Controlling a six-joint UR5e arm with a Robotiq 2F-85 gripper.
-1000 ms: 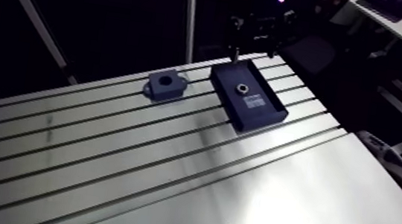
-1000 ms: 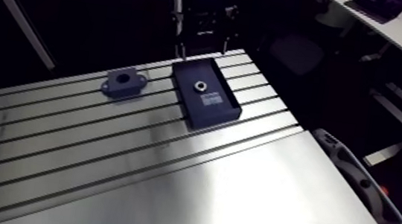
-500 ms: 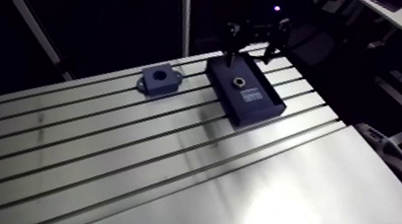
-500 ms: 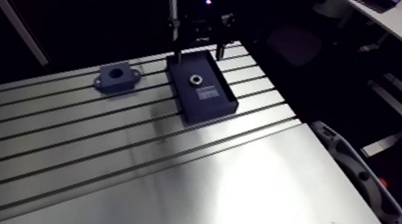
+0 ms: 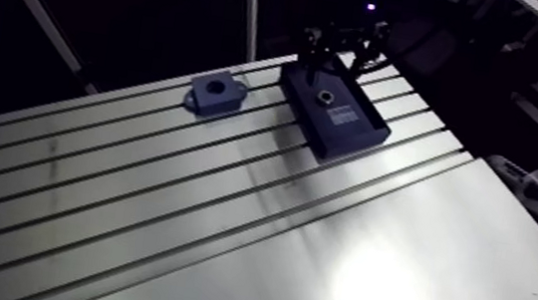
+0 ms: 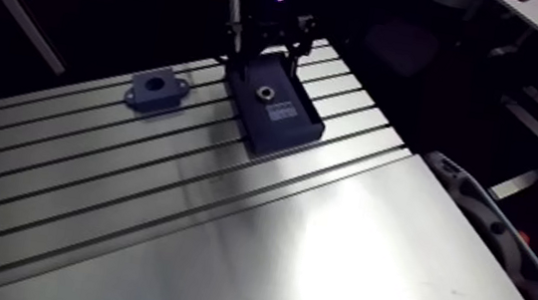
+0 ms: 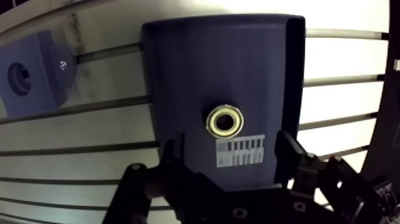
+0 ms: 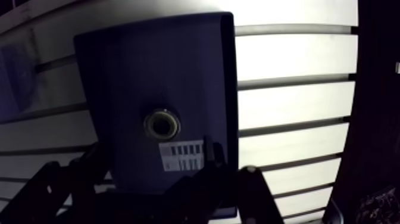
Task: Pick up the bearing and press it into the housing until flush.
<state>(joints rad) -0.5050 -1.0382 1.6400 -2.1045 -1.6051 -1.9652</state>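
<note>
A robot arm works at the far edge of a slotted aluminium counter (image 5: 174, 209). A dark blue rectangular tray (image 7: 202, 65) lies there, and in it rests the bearing (image 7: 225, 121), a small metal ring lying flat, just beside a white barcode label (image 7: 240, 150). To the left of the tray, near it but apart, sits the housing (image 5: 216, 92), a dark blue block with a round bore facing up and nothing in it. The gripper (image 7: 229, 143) hangs over the far end of the tray, released and holding nothing. In the wrist view its two fingers (image 7: 290, 158) stand wide apart, and the bearing lies just ahead of the gap between them, not yet inside it. The step in hand appears to be the approach for the pick: the bearing is untouched and the pressing has not begun. The next move likely calls for shifting the gripper a little forward so the ring is centred between the fingers. It would then lower until the fingertips are level with the bearing's rim and close squarely on it. The tray wall is close, and the ring is small and smooth, so poor centring could nudge it aside.
</note>
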